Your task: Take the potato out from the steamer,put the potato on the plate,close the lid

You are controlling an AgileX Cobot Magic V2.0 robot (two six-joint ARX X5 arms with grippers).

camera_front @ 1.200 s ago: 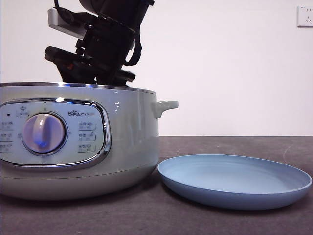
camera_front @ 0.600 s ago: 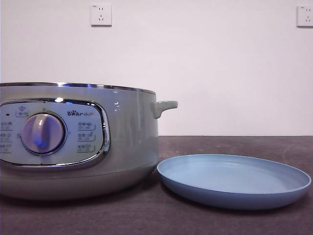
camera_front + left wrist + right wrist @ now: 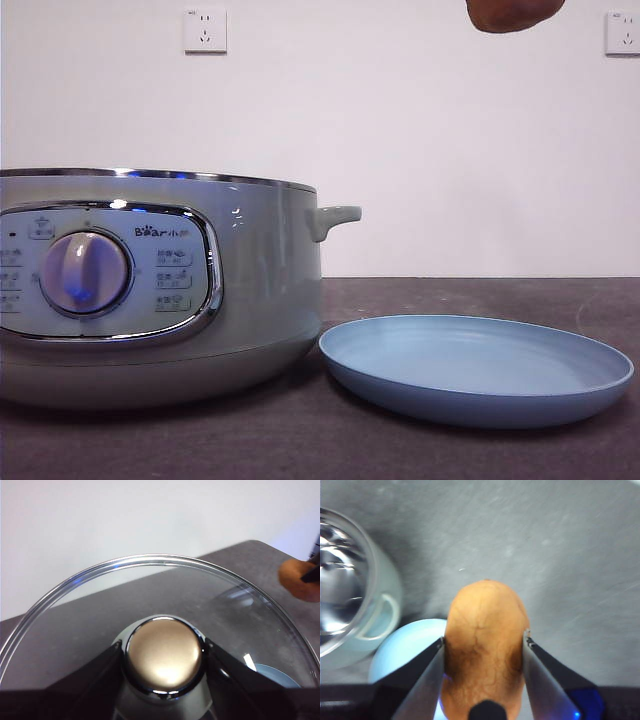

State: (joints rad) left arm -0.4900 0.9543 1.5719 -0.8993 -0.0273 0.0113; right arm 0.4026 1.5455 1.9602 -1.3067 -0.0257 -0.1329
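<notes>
High above the matte light-blue round plate [image 3: 478, 368], the right gripper [image 3: 484, 645] clamps the orange-brown oval potato [image 3: 485, 645], while the left gripper [image 3: 163, 655] grips the glass lid [image 3: 150, 595] by its knob, clear of the grey-green steamer [image 3: 260, 280].

Wall [image 3: 430, 150]: plain white, evenly lit.
Sockets: one white socket [image 3: 205, 30] high on the wall, a second socket [image 3: 622, 32] at the edge.
Table [image 3: 480, 295]: dark grey, matte, faintly scuffed.

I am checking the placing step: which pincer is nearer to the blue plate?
Right. The right pincer holds the potato above the plate; the left pincer holds the lid farther away.
</notes>
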